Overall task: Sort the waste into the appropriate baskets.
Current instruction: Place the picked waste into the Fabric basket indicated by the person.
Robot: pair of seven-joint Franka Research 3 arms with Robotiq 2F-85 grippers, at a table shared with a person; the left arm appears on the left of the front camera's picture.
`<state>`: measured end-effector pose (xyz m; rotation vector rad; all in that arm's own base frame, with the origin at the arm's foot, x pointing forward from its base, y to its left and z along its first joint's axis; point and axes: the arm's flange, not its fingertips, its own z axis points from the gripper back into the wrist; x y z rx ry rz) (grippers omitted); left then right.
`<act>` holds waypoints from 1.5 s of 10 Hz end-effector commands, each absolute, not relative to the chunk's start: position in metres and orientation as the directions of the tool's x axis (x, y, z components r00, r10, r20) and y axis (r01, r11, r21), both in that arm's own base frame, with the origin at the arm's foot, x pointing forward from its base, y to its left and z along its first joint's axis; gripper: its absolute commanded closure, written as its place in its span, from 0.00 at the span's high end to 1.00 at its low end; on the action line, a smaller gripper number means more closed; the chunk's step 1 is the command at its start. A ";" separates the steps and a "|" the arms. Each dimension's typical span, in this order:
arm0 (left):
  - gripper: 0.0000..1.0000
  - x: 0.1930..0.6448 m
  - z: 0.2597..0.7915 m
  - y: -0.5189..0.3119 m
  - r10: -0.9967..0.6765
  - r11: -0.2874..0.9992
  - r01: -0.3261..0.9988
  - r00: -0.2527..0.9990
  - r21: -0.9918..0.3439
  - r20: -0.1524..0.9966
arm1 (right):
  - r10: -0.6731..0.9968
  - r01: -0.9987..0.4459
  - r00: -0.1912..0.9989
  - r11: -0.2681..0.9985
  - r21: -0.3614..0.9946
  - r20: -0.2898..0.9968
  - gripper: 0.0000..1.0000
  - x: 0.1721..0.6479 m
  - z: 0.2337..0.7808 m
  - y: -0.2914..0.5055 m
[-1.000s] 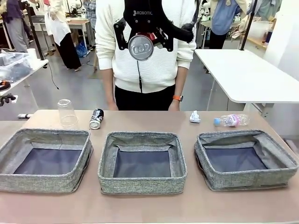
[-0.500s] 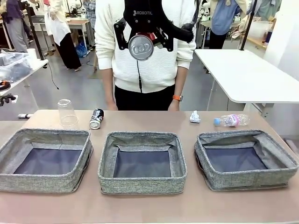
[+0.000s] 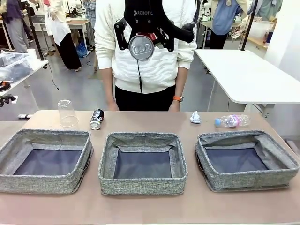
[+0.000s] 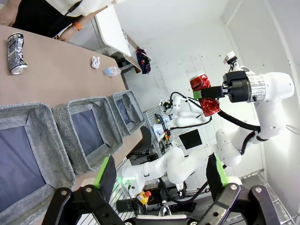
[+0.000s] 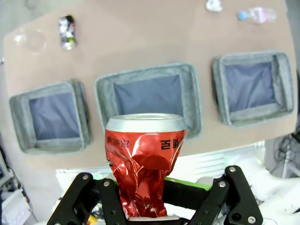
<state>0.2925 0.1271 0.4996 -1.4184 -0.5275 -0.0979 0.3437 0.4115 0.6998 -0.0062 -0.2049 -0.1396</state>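
The robot's right gripper [image 3: 142,44] is squeezed shut on a crushed red metal can [image 5: 143,164] and holds it high in the air, in front of a person in a white sweater [image 3: 159,70]. Looking down from that wrist, the middle basket sits below the can. The left gripper [image 4: 161,164] has its 2 fingers spread wide apart with nothing in them. On the brown table [image 3: 150,206] are 3 low grey cloth baskets in a row: left [image 3: 44,133], middle [image 3: 140,137] and right [image 3: 243,136]. Behind them lie a clear plastic cup [image 3: 67,114], a black-and-silver can [image 3: 96,119], a crumpled white paper wad [image 3: 195,117] and a clear bottle with a pink label [image 3: 233,121].
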 end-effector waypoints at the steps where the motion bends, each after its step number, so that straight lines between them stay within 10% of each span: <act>1: 1.00 0.293 0.502 0.127 0.248 0.156 0.395 0.872 -0.905 0.423 | -0.142 0.141 0.968 0.990 0.018 0.207 0.05 0.342 0.700 0.410; 15: 1.00 0.293 0.500 0.127 0.243 0.169 0.372 0.882 -0.913 0.404 | -0.137 0.139 0.969 0.990 0.008 0.203 0.05 0.344 0.700 0.411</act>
